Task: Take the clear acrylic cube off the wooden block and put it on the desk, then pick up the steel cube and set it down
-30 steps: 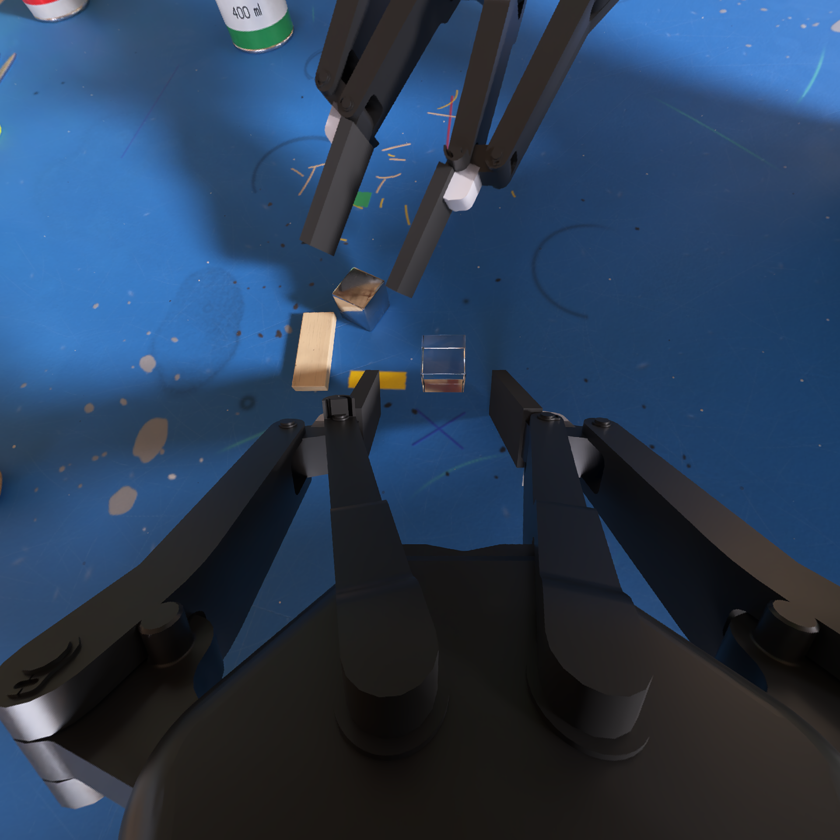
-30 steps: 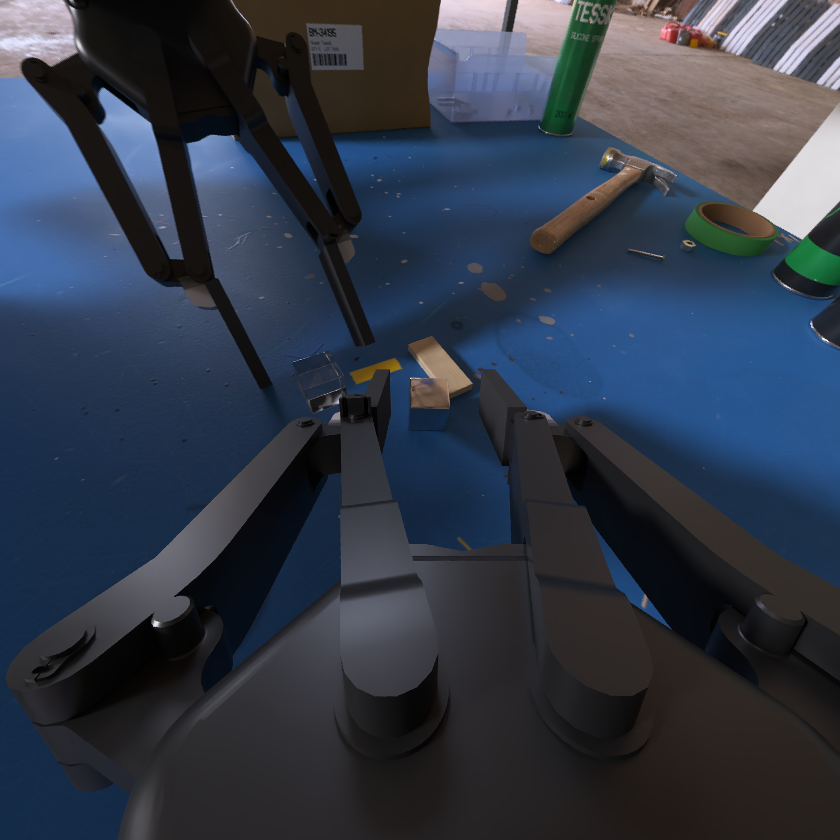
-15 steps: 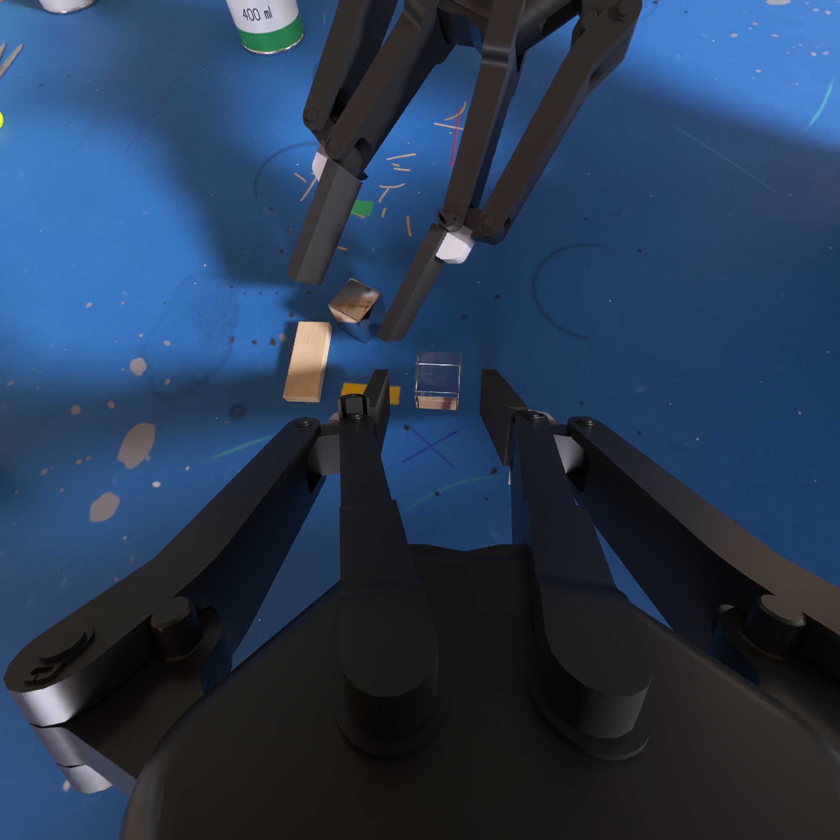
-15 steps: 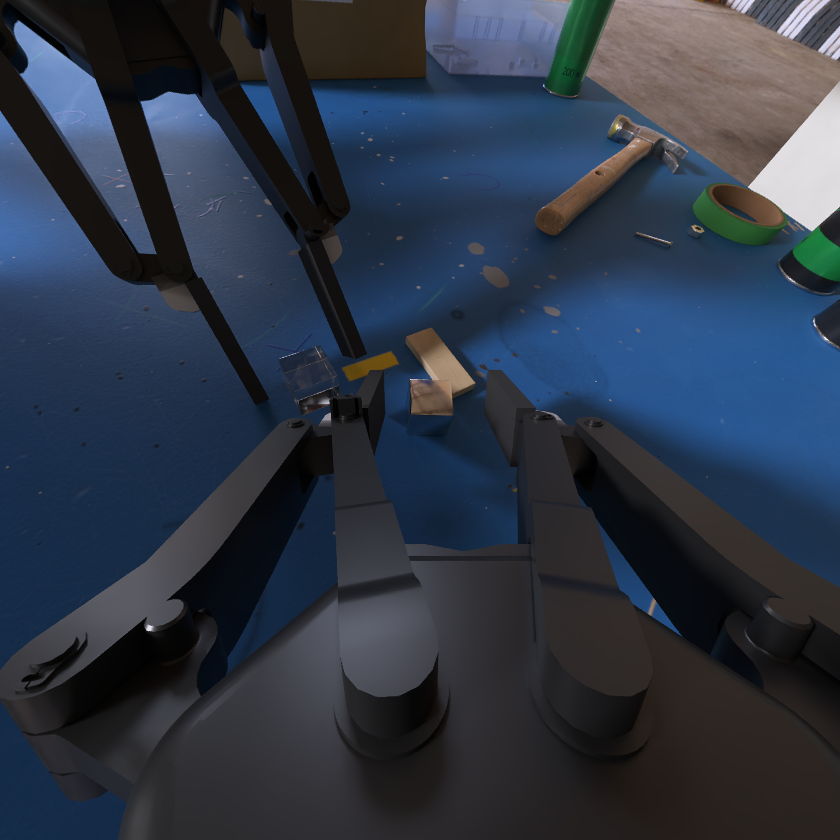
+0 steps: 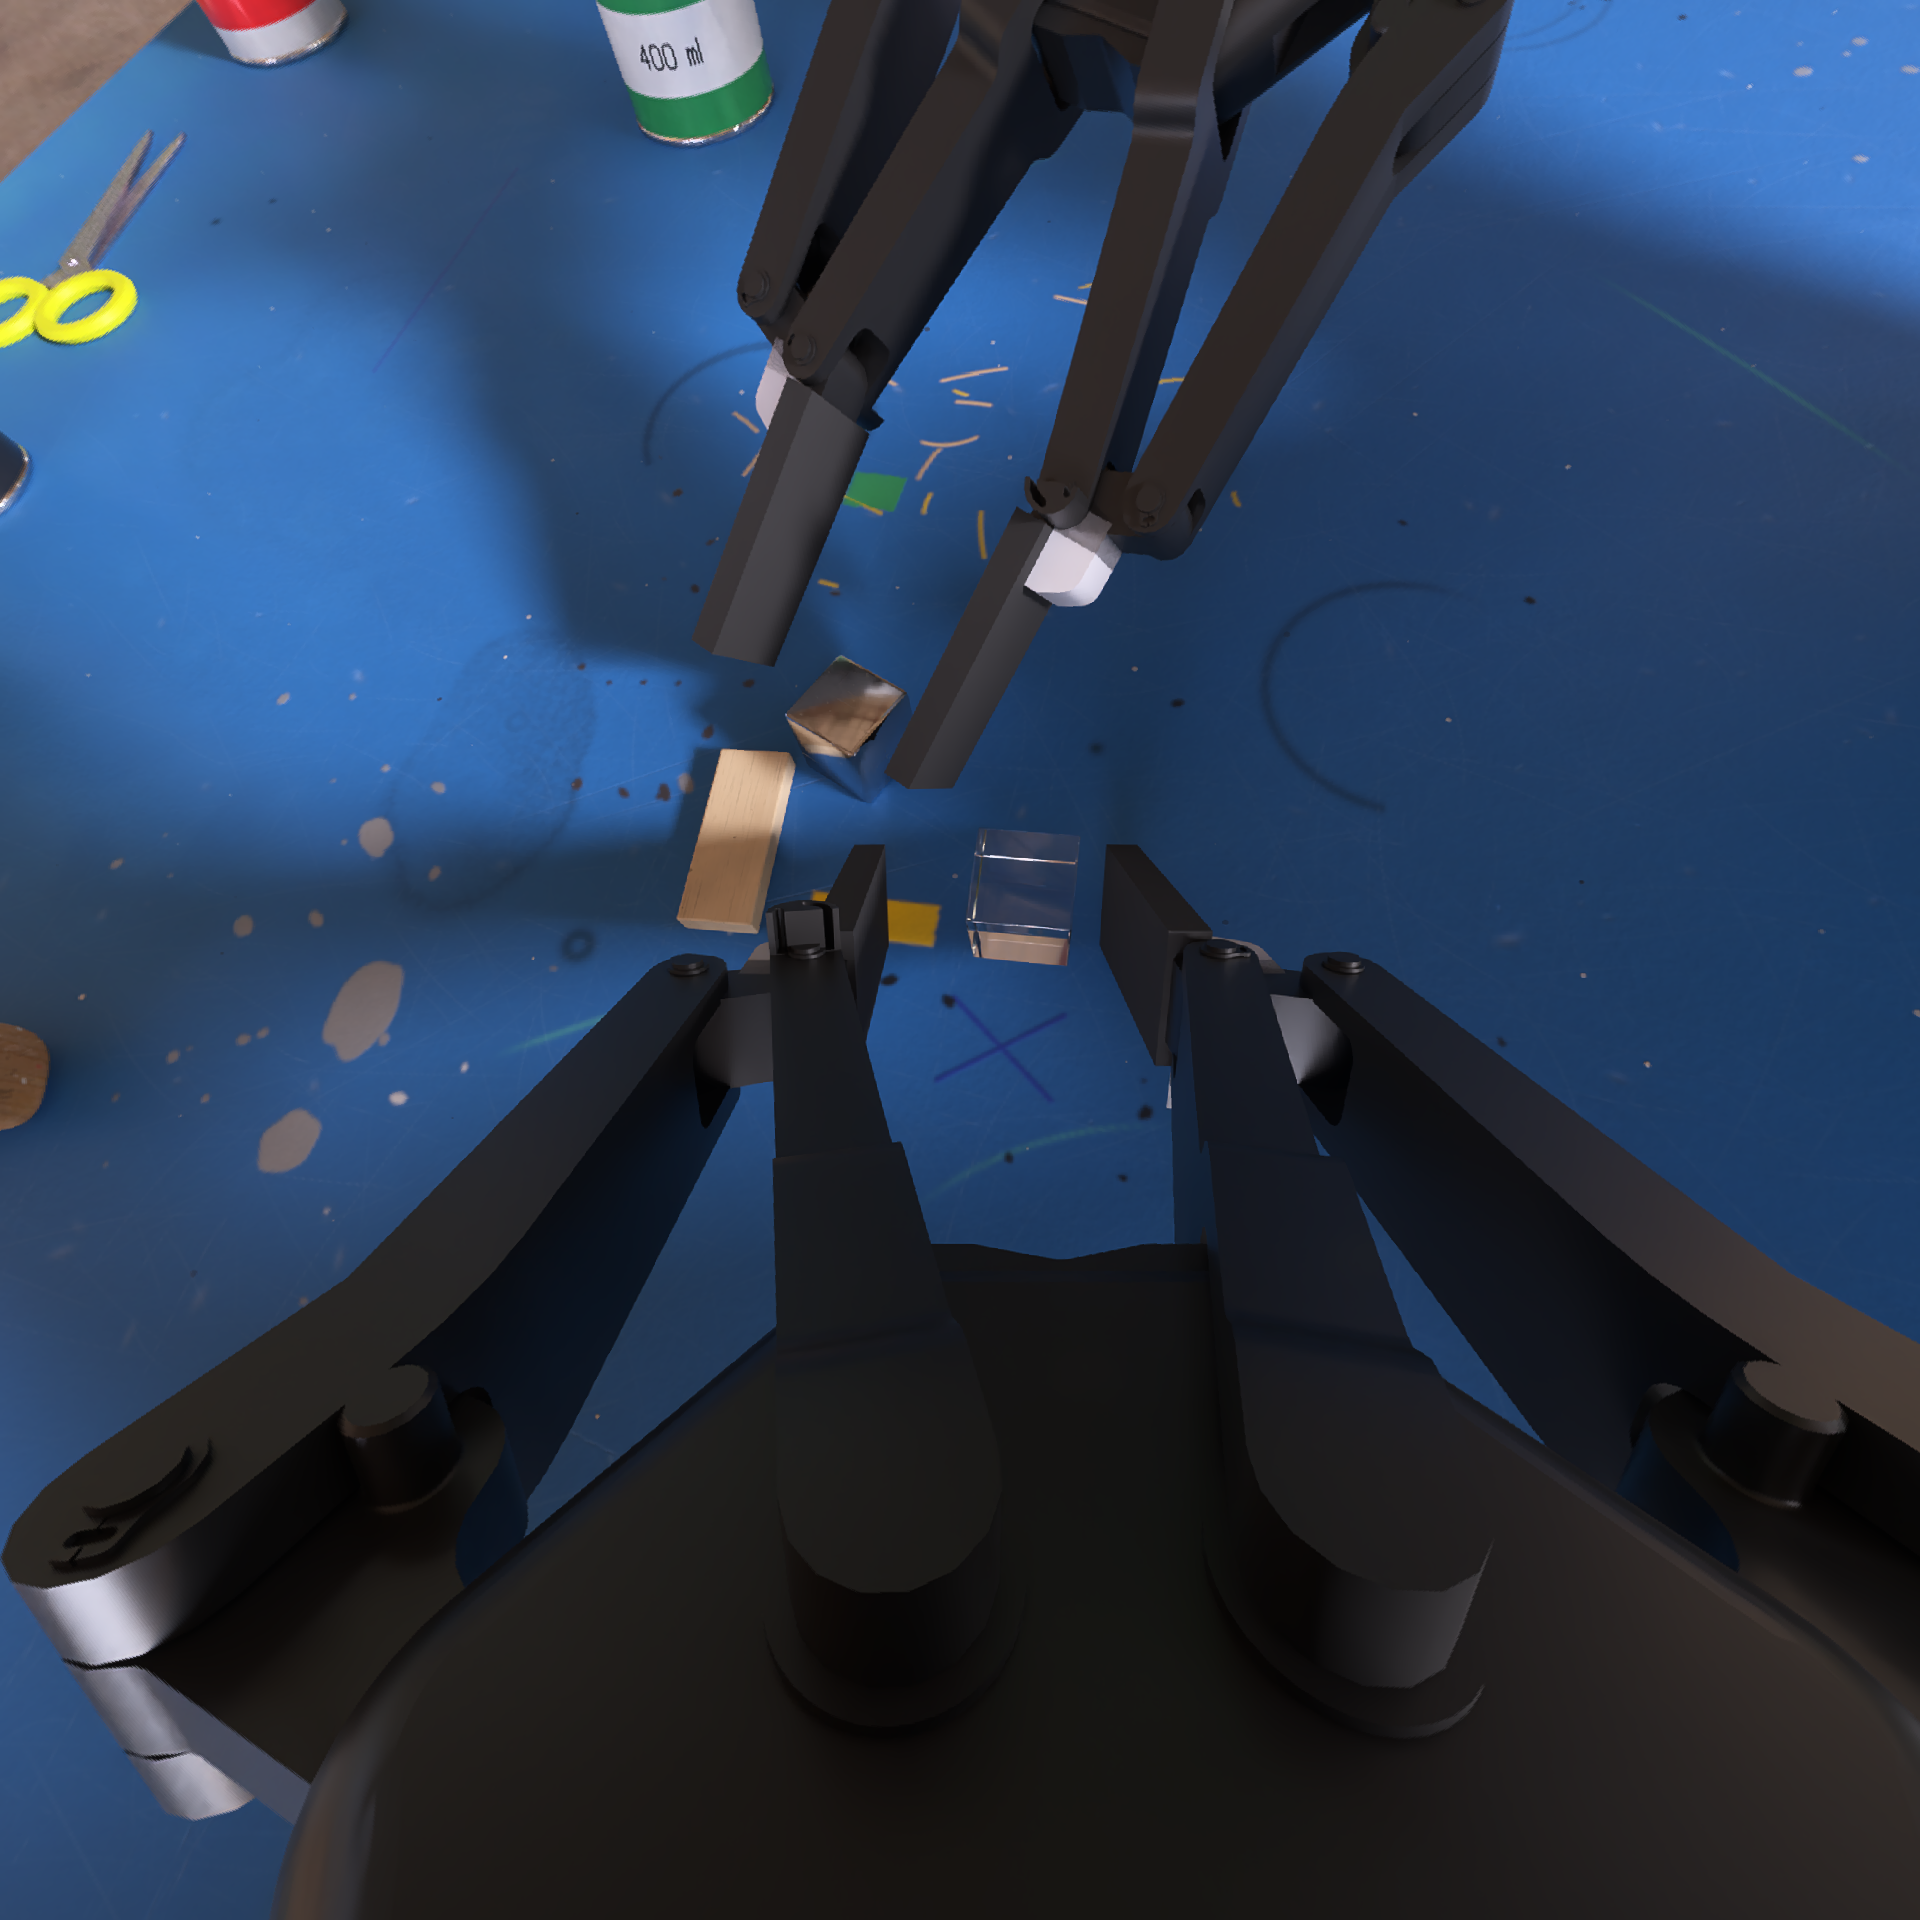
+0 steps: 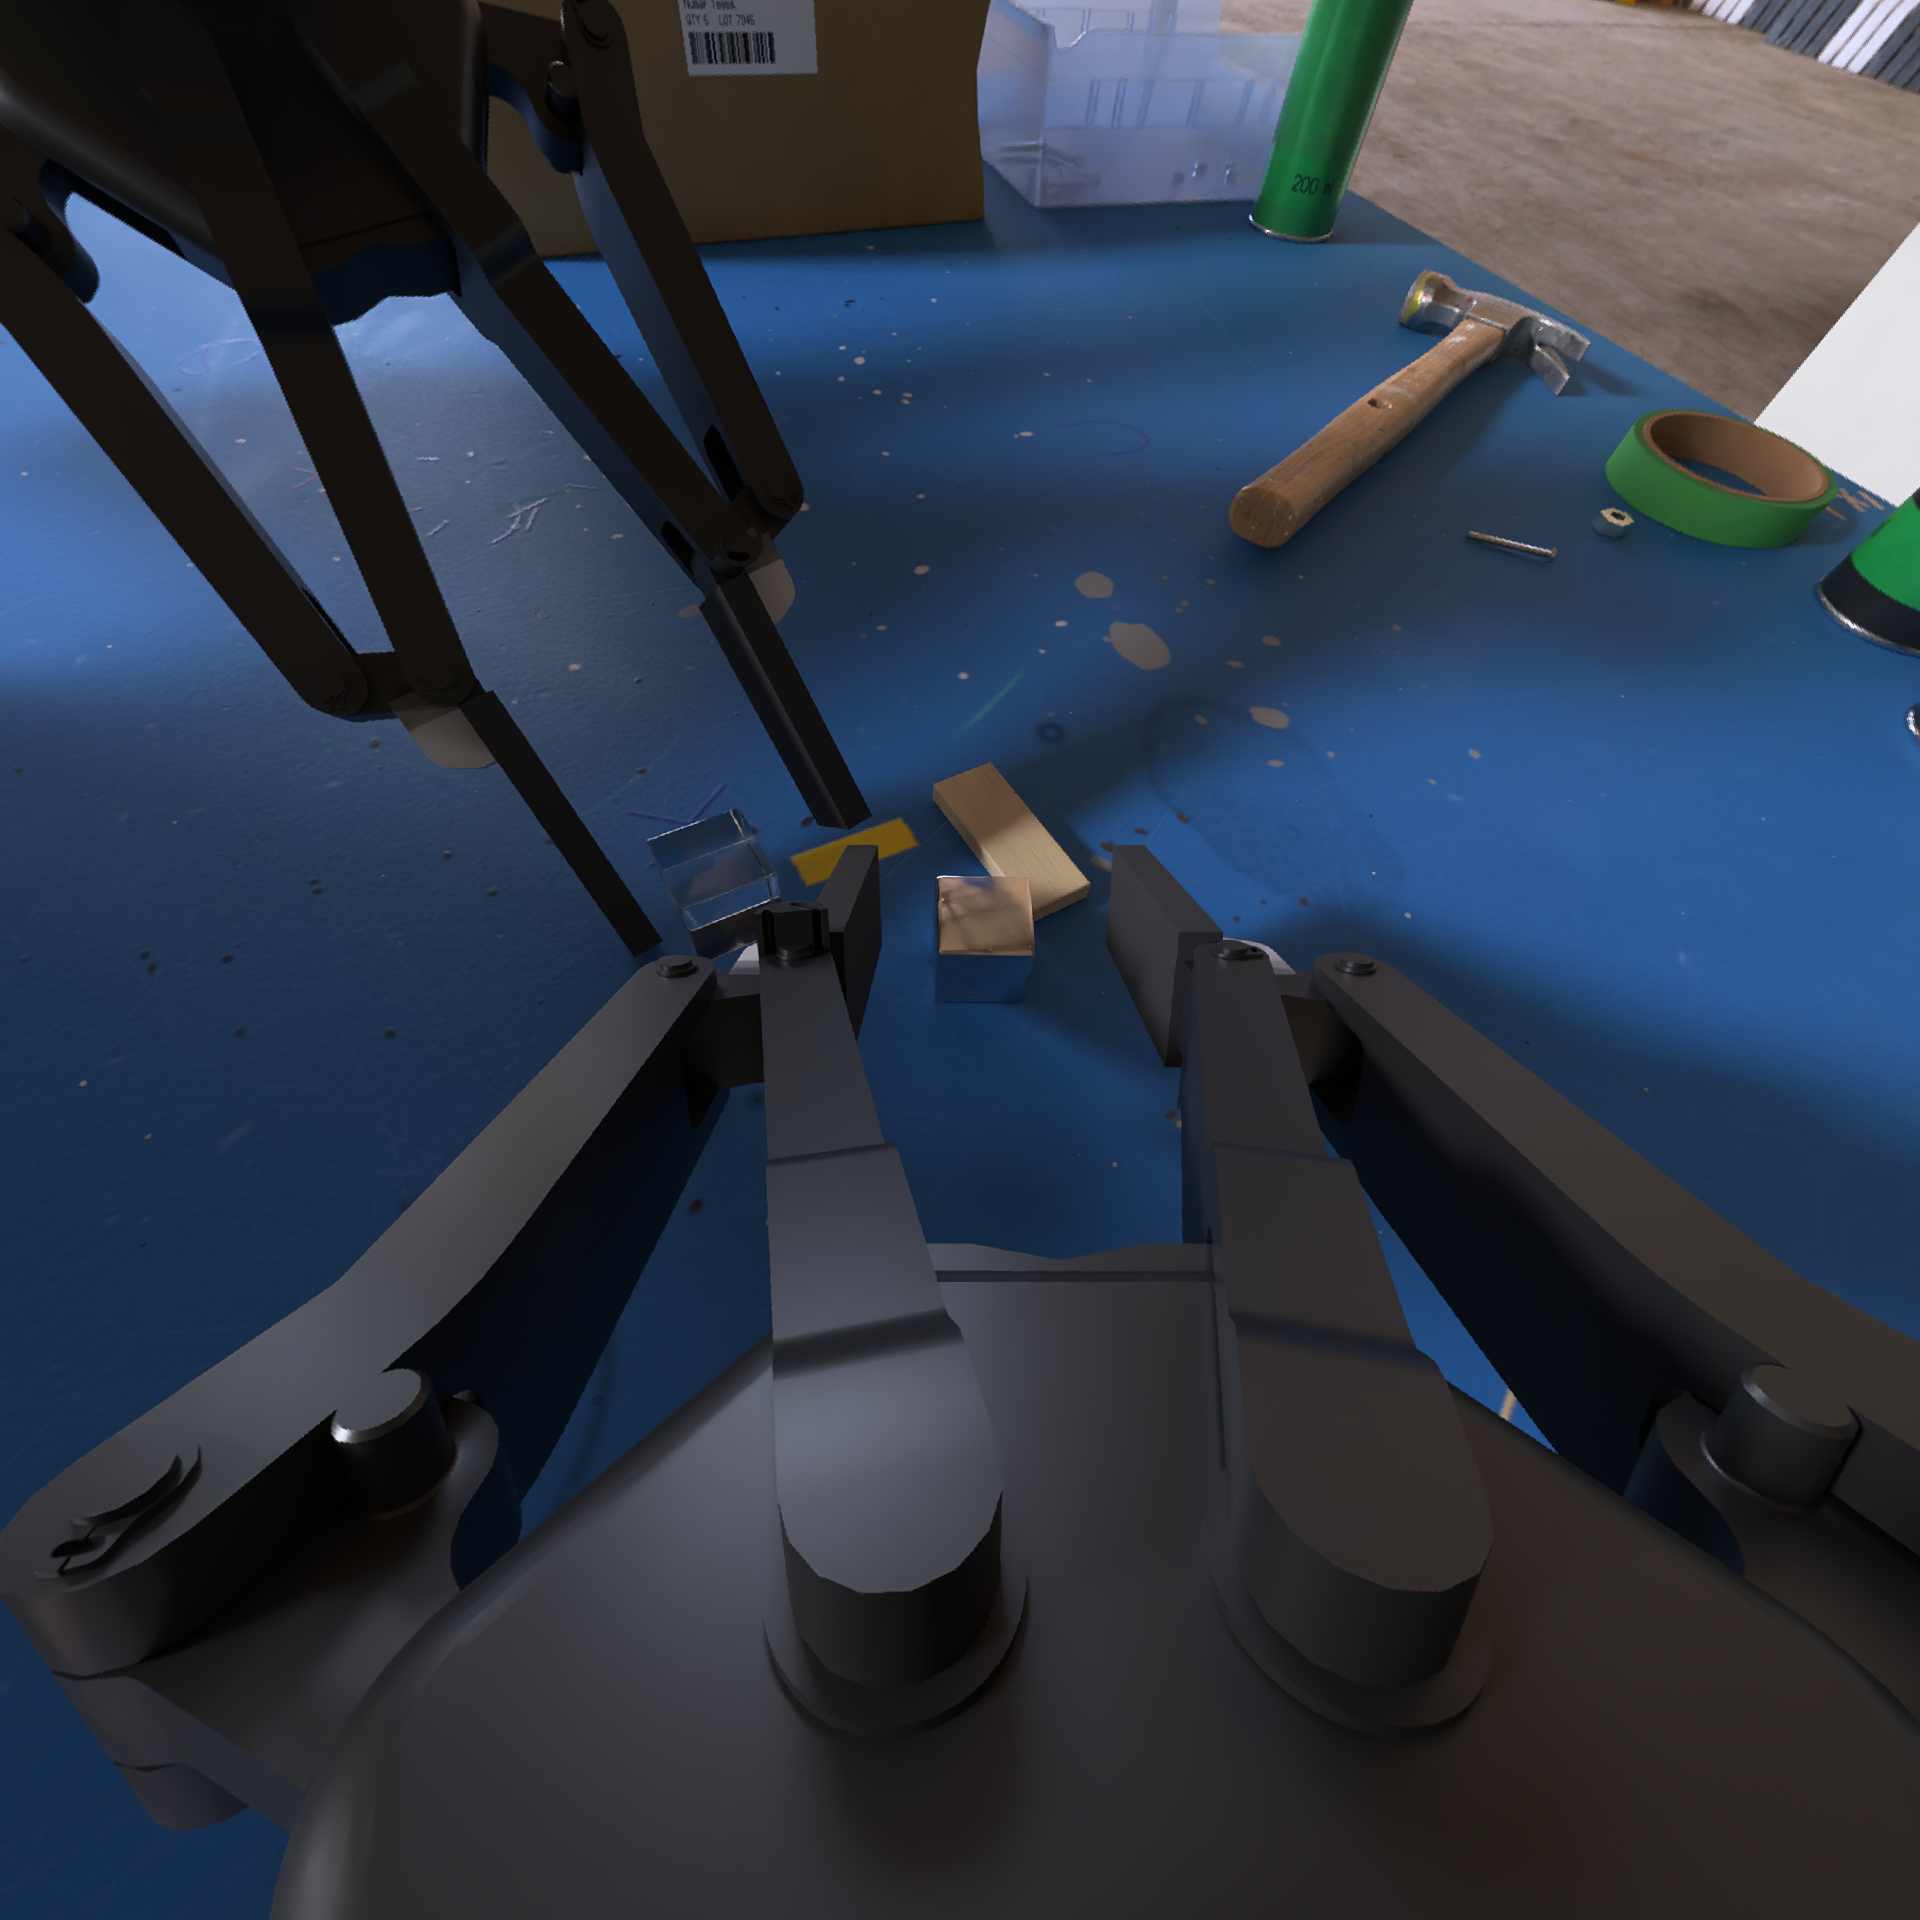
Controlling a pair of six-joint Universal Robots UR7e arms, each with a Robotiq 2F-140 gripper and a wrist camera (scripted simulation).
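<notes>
The clear acrylic cube (image 5: 1023, 899) stands on the blue desk (image 5: 1558, 727), apart from the wooden block (image 5: 738, 840). My left gripper (image 5: 997, 883) is open, its fingers on either side of the clear cube. The steel cube (image 5: 847, 727) sits on the desk at the block's end. My right gripper (image 6: 994, 883) is open and straddles the steel cube (image 6: 984, 930), with the block (image 6: 1008, 850) just behind it. The clear cube (image 6: 715, 878) also shows in the right wrist view between the left gripper's fingers (image 6: 821, 790).
A yellow tape patch (image 5: 909, 920) lies beside the clear cube. A green-and-white can (image 5: 686, 73), a red can (image 5: 270, 16) and scissors (image 5: 73, 281) lie far off. A hammer (image 6: 1403, 416), green tape roll (image 6: 1714, 478), cardboard box (image 6: 748, 125) and clear bin (image 6: 1132, 114) line the far edge.
Both open grippers have come lower around their cubes, the right over the steel cube, the left over the clear one. The cubes and block have not moved.
</notes>
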